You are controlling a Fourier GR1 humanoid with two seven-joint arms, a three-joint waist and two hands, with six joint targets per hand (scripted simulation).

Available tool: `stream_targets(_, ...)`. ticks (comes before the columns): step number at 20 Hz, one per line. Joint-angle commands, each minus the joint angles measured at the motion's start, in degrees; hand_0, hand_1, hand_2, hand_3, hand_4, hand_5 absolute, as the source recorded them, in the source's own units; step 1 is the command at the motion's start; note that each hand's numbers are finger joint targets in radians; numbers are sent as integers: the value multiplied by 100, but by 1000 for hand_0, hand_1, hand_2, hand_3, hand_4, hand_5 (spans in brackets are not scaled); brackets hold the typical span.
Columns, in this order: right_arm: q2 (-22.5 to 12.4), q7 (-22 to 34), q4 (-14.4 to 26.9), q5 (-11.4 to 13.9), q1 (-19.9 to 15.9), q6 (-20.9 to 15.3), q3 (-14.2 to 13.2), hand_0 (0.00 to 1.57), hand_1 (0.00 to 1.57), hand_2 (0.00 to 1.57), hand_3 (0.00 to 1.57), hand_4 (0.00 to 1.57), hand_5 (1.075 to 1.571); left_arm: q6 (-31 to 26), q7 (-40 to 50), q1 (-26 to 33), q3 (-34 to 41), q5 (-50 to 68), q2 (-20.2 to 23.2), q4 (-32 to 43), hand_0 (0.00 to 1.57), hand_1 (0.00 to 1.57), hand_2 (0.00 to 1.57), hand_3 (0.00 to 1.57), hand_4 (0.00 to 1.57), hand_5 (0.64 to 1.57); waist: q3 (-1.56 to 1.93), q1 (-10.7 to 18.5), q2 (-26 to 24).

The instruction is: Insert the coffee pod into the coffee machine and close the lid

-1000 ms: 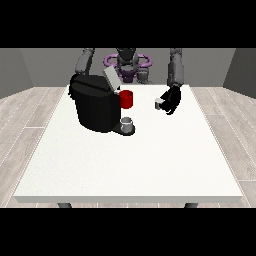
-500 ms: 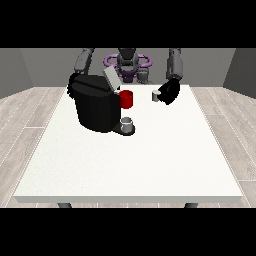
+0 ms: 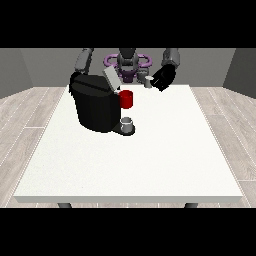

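Observation:
A black coffee machine (image 3: 95, 107) stands at the table's left rear, its grey lid (image 3: 111, 78) tilted up and open. On its front a red pod holder (image 3: 127, 99) juts out above a small grey cup (image 3: 127, 123) on the drip base. The hand at the view's right (image 3: 162, 79) is raised above the table's far edge, right of the machine, with its fingers closed on a small grey coffee pod (image 3: 148, 82). The hand at the view's left is partly hidden behind the machine.
The white table (image 3: 150, 160) stretches wide towards the camera. The robot's torso (image 3: 128, 62) stands behind the far edge. Grey plank floor surrounds the table.
The hand at the view's right has risen and moved towards the machine and the robot's torso, carrying the pod. The machine and cup stay put.

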Motion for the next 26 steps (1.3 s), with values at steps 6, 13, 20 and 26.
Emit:
stream_targets(6, 107, 317, -249, -78, -198, -78, 92, 0, 0, 0, 0, 335, 1571, -386, 459, -425, 220, 126, 27, -278, 1461, 1461, 1471, 1425, 629, 1571, -2, -158, -42)
stream_targets(13, -238, 388, -439, -65, -104, 274, 140, 0, 0, 0, 0, 154, 1571, -321, 895, -888, 554, 370, -114, -291, 1402, 1402, 1430, 1369, 656, 1571, -2, -485, 11)
stream_targets(20, -248, 110, -623, -129, -217, 354, 117, 0, 0, 0, 0, 207, 1571, -179, 894, -1207, 796, 409, 118, -52, 1352, 1352, 1398, 1316, 611, 1571, -3, -709, 529)
stream_targets(26, -138, -174, -687, -121, -324, 537, 276, 0, 0, 0, 0, 21, 1571, -139, 812, -1856, 1160, 511, 673, 204, 1436, 1436, 1456, 1327, 621, 1571, -2, -947, 1052)
